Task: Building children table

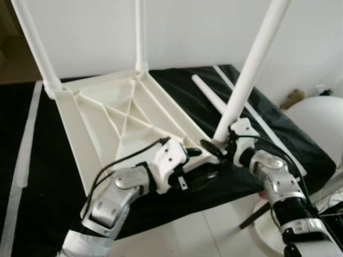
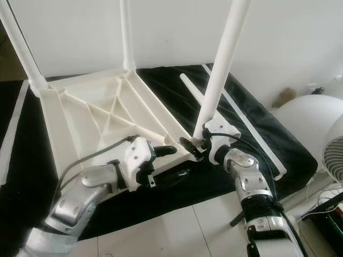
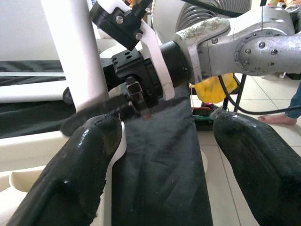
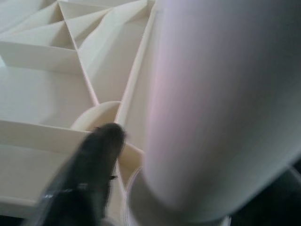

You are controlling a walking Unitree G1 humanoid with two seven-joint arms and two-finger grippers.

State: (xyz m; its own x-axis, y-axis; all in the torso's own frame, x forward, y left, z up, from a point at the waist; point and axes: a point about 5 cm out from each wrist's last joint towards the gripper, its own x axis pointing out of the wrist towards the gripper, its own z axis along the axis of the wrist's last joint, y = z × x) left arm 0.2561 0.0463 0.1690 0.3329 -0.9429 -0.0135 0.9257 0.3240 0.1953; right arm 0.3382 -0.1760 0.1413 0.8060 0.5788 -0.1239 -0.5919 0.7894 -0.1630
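The white table top (image 1: 107,118) lies upside down on a black cloth (image 1: 182,91), ribs facing up. Two legs stand in its far corners (image 1: 35,45) (image 1: 140,32). A third leg (image 1: 252,69) rises tilted from the near right corner socket, and my right gripper (image 1: 217,145) is open around it just above its base. In the right wrist view the leg (image 4: 216,108) sits against one black finger (image 4: 89,174). My left gripper (image 1: 199,163) is open beside that same corner, one finger (image 3: 70,179) against the table's edge. A loose leg (image 1: 209,93) lies on the cloth.
A white round object (image 1: 321,118) and a fan (image 2: 335,155) stand at the right. White wall is close behind the table, pale tiled floor in front. A white strip (image 1: 24,144) runs along the left. A person's foot (image 3: 282,117) rests on the tiles.
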